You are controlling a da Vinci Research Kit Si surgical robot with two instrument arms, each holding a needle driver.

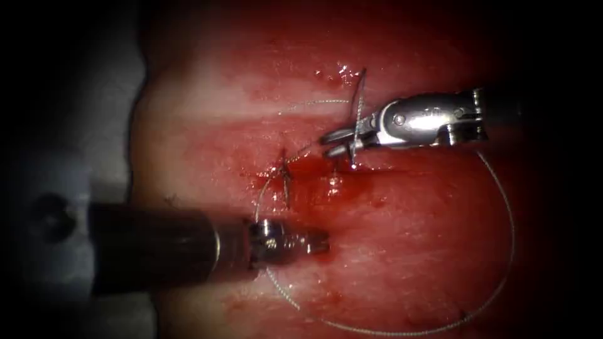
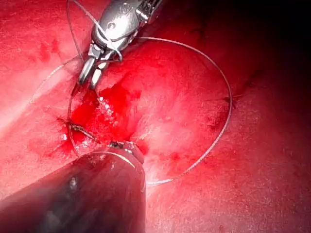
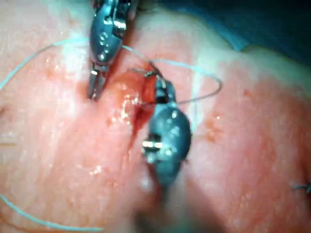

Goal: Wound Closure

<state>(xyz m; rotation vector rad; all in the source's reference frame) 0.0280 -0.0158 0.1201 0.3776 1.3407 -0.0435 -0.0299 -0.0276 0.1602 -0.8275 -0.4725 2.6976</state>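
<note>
- On the left of the endoscope view we see the left arm's tool (image 1: 317, 242), its dark shaft coming in level from the left edge and its short jaws pointing right, just below the cut (image 1: 286, 182).
- Its jaws look closed together with nothing between them that we can make out; the tips are smeared with red fluid (image 1: 308, 166) and lie close to the tissue (image 1: 408, 251), though we cannot tell whether they touch it.
- The thread (image 1: 502, 251) passes close by this tool's wrist, runs down and sweeps in a wide loop across the tissue to the right, rising toward the other tool.
- In the middle, the cut shows dark stitches at its left end, with red fluid pooled around it.
- To the right of the cut, the curved needle (image 1: 358, 119) stands nearly upright, its lower tip at the tissue surface; we cannot tell whether it has entered.
- The right arm's tool (image 1: 339, 142) reaches in level from the right, its jaws open, with the needle lying across them near the middle of its curve but not clamped.
- In the left wrist view, that same tool (image 2: 90, 77) points down at the wet cut.
</note>
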